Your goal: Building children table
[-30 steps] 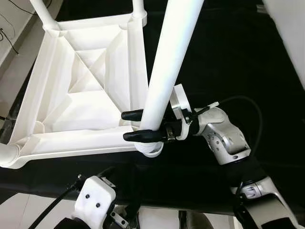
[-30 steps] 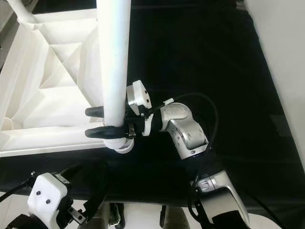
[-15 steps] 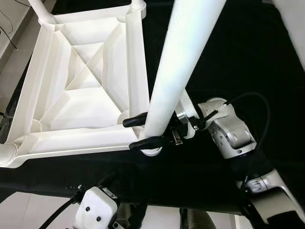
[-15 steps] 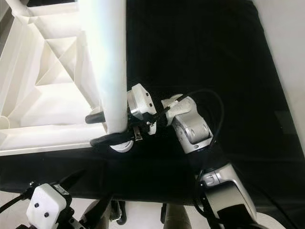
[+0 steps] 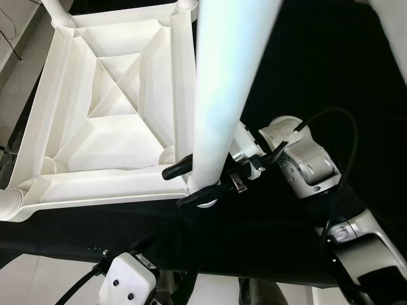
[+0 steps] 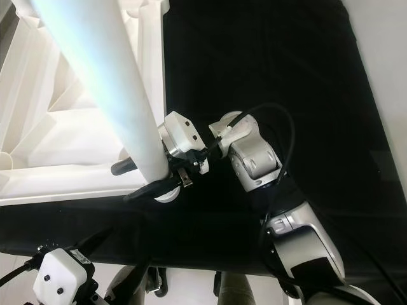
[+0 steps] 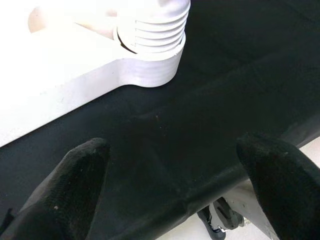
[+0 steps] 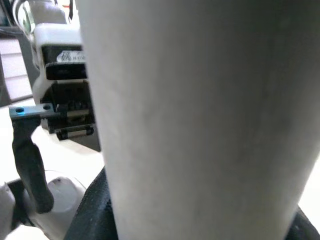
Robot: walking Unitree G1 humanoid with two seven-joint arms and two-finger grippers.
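Observation:
A white plastic table top point(image 5: 95, 127) lies upside down on a black cloth. My right gripper point(image 5: 183, 185) is shut on a long white table leg point(image 5: 222, 95), gripping it close to its lower end. That threaded end point(image 7: 155, 30) stands in the near right corner socket point(image 7: 150, 70), with several thread rings showing above the socket. The leg rises steeply toward the camera. My left gripper point(image 7: 175, 200) is open over the cloth just in front of that corner, holding nothing; its white wrist housing point(image 5: 130, 283) sits below the cloth's front edge.
Two white legs point(image 5: 57, 9) point(image 5: 184, 3) stand in the far corners of the table top. The black cloth point(image 5: 305, 76) stretches to the right, its front edge point(image 5: 222, 270) over a pale floor. A black cable point(image 5: 340, 127) loops off my right arm.
The top of the leg has swung to the left, so the leg stands more upright over the corner socket. My right wrist turned with it. The left wrist housing sits lower in view.

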